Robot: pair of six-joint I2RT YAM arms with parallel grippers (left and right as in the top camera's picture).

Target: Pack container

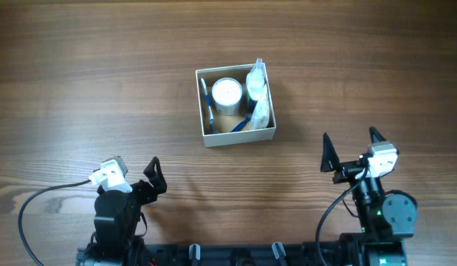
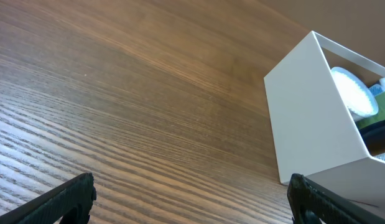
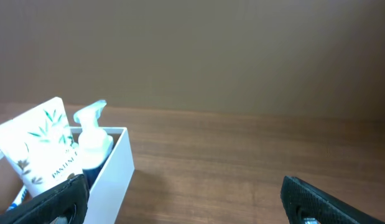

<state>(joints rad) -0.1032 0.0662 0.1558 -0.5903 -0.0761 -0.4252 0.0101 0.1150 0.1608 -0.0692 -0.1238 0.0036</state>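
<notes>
The container (image 1: pixel 238 138), a square shallow box with white walls and a tan floor, sits mid-table. Inside it are a round white jar (image 1: pixel 227 92), a blue toothbrush (image 1: pixel 207 104), a white tube and a small pump bottle (image 1: pixel 257 87). It shows at the right of the left wrist view (image 2: pixel 310 112) and at the lower left of the right wrist view (image 3: pixel 111 171), where the tube (image 3: pixel 46 140) and the pump bottle (image 3: pixel 92 140) stick up. My left gripper (image 1: pixel 154 179) (image 2: pixel 189 199) is open and empty near the front edge. My right gripper (image 1: pixel 351 151) (image 3: pixel 183 199) is open and empty, front right of the container.
The table (image 1: pixel 80 81) is brown wood grain. Cables run from both wrist cameras toward the front edge (image 1: pixel 36 203).
</notes>
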